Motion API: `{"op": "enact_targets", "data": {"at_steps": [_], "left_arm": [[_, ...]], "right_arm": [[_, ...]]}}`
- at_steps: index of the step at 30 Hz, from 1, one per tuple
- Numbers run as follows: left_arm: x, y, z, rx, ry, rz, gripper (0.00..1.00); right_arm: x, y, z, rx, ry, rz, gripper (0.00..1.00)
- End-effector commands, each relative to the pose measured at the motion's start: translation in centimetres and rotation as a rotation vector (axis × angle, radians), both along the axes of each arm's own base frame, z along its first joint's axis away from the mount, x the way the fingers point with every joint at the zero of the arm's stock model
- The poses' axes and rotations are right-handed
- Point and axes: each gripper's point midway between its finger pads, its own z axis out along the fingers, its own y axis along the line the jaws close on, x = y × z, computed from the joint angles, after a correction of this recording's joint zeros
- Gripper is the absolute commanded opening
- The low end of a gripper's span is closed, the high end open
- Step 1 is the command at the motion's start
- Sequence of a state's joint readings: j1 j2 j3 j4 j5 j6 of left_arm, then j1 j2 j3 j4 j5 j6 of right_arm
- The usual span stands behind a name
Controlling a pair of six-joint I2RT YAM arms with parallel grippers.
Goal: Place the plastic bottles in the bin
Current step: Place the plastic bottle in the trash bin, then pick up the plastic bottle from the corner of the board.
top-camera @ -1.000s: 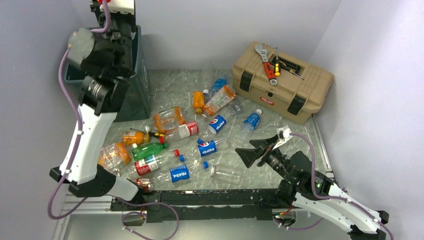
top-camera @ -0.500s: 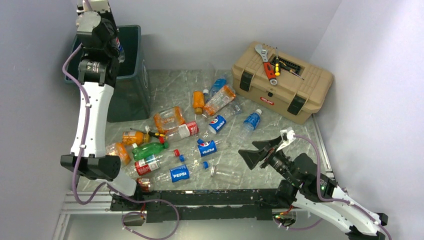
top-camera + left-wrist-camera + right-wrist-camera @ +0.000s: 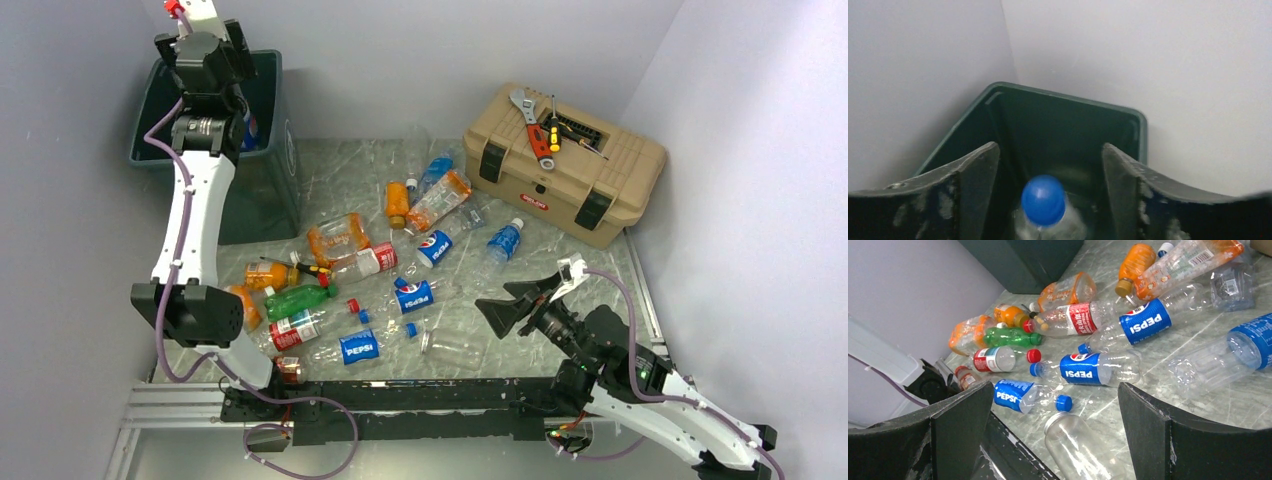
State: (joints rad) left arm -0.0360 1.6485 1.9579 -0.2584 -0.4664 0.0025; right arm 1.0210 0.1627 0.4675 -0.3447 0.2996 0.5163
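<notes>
Left wrist: left pincer (image 3: 1049, 146) now springs apart over bin (image 3: 1073, 97), blue-capped bottle (image 3: 1043, 200) drops free; right pincer (image 3: 1055, 385) wide, empty.

My left gripper (image 3: 240, 110) is up over the bin (image 3: 268, 195) in the far left corner, with a blue-label bottle (image 3: 248, 128) showing just under it inside the rim. My right gripper (image 3: 495, 303) hangs wide open well above the table (image 3: 345, 165), right beside a clear bottle (image 3: 455, 347). Loads of bottles (image 3: 345, 240) scattered mid-table, toolbox (image 3: 580, 175) far right with tools (image 3: 540, 128) on its lid.
</notes>
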Motion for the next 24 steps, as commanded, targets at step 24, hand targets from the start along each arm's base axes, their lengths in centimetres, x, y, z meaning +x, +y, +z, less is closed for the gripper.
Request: {"op": "enact_targets", "data": {"at_steps": [24], "left_arm": [[-22.7, -31.2, -12.7, 0.023, 0.54, -1.066, 1.0]], "right_arm": [[3.3, 1.9, -4.4, -0.258, 0.161, -0.116, 1.0]]}}
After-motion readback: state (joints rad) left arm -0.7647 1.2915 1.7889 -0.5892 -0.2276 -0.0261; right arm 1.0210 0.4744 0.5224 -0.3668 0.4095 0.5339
